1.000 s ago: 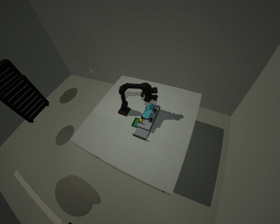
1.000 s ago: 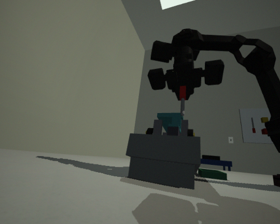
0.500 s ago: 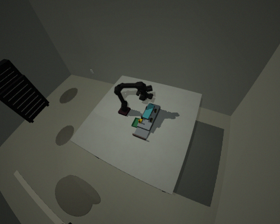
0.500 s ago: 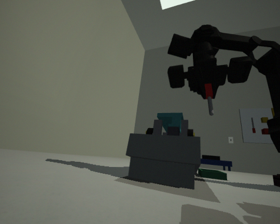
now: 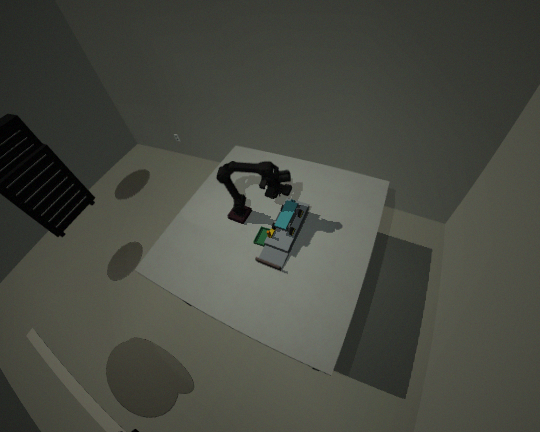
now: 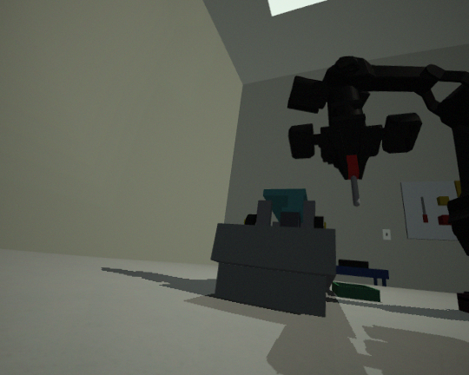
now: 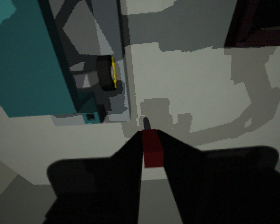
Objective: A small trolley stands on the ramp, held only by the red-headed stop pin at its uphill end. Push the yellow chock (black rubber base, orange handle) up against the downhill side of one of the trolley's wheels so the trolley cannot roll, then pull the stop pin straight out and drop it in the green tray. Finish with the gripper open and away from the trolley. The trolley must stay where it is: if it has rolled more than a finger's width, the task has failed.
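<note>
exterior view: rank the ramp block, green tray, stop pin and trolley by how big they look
1. Grey ramp block, by far the largest.
2. Teal trolley and green tray look about alike; the trolley is partly hidden, so no ranking.
3. Stop pin, held in the pincer, smallest.

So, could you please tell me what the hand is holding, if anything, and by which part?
The hand grips the red-headed stop pin by its red head; the grey shaft hangs free below.
</note>
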Available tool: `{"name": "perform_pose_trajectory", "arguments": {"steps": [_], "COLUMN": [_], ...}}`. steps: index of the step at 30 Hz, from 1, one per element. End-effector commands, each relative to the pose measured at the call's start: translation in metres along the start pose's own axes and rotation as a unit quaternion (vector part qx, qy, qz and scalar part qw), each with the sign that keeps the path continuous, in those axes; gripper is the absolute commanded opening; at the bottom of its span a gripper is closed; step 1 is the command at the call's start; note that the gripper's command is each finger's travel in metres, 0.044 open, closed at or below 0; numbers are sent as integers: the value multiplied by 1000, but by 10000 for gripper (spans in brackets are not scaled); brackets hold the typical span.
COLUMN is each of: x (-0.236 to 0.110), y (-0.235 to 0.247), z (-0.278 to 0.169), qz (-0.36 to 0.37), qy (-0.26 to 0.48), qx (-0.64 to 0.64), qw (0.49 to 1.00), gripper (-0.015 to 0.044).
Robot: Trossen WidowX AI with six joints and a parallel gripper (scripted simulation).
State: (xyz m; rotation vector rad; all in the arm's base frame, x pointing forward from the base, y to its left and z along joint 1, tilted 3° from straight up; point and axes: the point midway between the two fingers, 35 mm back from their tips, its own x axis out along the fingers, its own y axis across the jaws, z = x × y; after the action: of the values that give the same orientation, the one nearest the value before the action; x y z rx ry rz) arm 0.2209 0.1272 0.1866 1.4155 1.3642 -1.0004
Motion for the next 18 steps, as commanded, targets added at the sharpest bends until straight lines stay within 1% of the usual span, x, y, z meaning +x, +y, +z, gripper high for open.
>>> {"name": "perform_pose_trajectory", "arguments": {"steps": [1, 18], "x": [-2, -9], "y": [0, 2], "z": [12, 76], "qz": [0, 0], "qy": [3, 0], "qx": [-1, -1], "qw": [1000, 1000], "gripper": [0, 0]}}
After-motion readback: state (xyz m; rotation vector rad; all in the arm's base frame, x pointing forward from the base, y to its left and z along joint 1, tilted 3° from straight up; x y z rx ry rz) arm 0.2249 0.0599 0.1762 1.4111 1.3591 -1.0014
